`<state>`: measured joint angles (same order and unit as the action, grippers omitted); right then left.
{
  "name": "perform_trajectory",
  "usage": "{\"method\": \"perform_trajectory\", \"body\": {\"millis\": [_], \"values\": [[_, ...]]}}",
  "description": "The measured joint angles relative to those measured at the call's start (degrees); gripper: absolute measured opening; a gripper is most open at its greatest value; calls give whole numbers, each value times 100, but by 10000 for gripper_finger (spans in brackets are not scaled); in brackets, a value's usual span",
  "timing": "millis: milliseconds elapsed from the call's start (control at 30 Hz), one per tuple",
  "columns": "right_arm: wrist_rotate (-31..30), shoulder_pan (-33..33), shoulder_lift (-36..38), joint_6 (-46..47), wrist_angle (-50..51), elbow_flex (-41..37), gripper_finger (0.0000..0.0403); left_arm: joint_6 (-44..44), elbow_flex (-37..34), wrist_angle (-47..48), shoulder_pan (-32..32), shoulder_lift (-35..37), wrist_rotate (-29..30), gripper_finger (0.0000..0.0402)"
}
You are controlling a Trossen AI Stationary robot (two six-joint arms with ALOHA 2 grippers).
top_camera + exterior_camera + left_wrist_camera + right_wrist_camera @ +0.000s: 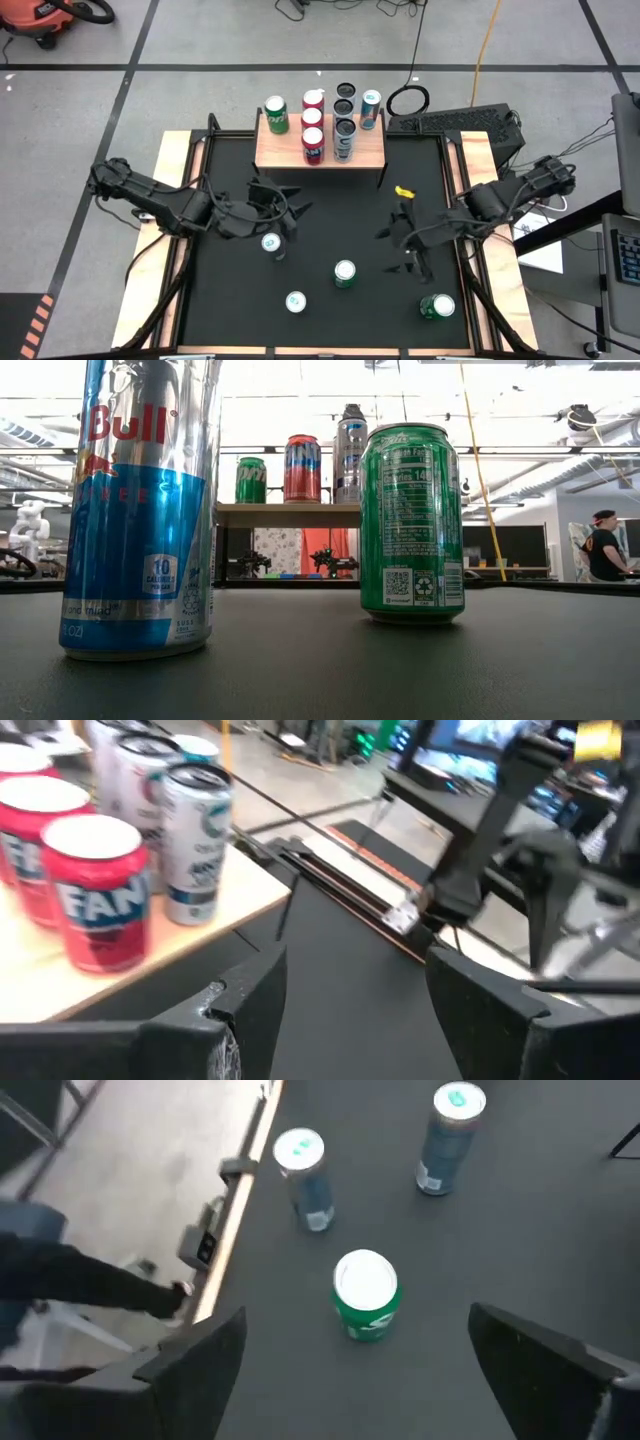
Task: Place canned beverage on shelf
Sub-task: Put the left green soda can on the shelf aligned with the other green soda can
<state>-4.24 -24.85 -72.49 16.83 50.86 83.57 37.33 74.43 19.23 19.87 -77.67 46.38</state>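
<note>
Nearest the front edge of the black worktop (230, 320) stood four loose cans, all upright: a green one (437, 306) at the front right, a slim blue one (296, 302) front centre, a second green can (345, 273) just behind it, and another slim blue can (271, 243) further left.

Above that last can hung the left tool (283, 205), its fingers (250, 1010) partly apart and holding nothing. The right tool (405, 240) hovered over the worktop's right half, spread wide and also empty, with the middle green can below and ahead of it.

At the back edge stood the shelf (370, 152), carrying eight cans: one green (276, 115), three red (313, 146) in a row, three dark silver ones (345, 138), and one teal (370, 108).
</note>
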Motion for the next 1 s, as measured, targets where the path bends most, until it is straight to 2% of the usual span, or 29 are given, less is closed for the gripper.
{"method": "perform_trajectory", "body": {"millis": [167,267,433,667,800,1000], "values": [[160,270,-433,-370,-139,-1,345,-19,0,-3,1,0,160,237],[407,404,-779,-313,-272,-2,342,-10,0,-3,1,0,92,237],[452,402,-1183,-154,-309,-7,341,235,0,142,89,0,54,237],[460,263,-1353,-235,-890,-7,341,784,-2,493,210,0,10,237],[456,263,-1365,-241,-811,-11,341,1005,-2,600,270,0,-8,237],[455,267,-1338,-399,-790,-11,341,1460,-2,927,281,0,-529,237]]}}
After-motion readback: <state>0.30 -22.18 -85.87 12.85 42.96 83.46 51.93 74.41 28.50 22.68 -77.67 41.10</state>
